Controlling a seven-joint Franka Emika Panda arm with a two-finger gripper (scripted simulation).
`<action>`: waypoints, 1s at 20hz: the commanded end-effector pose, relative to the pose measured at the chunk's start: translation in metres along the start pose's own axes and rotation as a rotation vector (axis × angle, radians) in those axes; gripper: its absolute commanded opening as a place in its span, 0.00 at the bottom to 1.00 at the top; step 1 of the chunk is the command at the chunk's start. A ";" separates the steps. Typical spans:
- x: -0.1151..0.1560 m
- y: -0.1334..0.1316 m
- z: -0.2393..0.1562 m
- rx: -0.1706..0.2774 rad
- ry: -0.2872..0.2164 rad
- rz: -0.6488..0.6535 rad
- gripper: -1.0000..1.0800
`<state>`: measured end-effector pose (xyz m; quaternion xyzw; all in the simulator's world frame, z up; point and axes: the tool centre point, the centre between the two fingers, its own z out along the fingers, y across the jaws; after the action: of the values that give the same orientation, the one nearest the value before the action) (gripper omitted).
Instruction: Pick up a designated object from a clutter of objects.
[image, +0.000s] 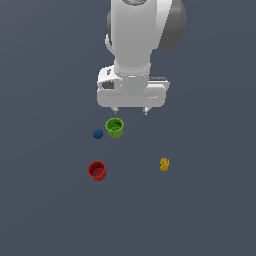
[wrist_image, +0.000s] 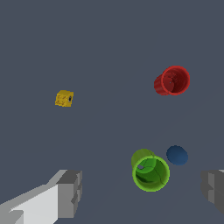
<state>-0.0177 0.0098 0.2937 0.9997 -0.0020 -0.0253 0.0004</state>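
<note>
The designated object, a tiny yellow lumpy-topped block (image: 164, 164) (wrist_image: 64, 98), sits alone on the dark grey floor at the exterior view's right. The rest of the clutter lies apart from it: a green cup (image: 115, 128) (wrist_image: 150, 171), a dark blue ball (image: 98, 133) (wrist_image: 177, 155) beside that cup, and a red cup (image: 97, 171) (wrist_image: 172, 81). My gripper (image: 131, 110) (wrist_image: 142, 192) hangs open above the floor, just behind the green cup and well away from the yellow block. Nothing is between its fingers (wrist_image: 70, 192).
The floor (image: 210, 210) is a flat dark grey surface with no edges in view. The white arm (image: 137, 45) rises behind the objects at the top of the exterior view.
</note>
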 end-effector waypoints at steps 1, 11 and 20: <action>0.000 0.000 0.000 0.000 0.000 0.000 0.96; 0.007 -0.017 -0.020 -0.005 0.037 -0.010 0.96; 0.015 -0.024 -0.007 -0.006 0.037 0.005 0.96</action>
<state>-0.0045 0.0308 0.3042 1.0000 -0.0022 -0.0067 0.0033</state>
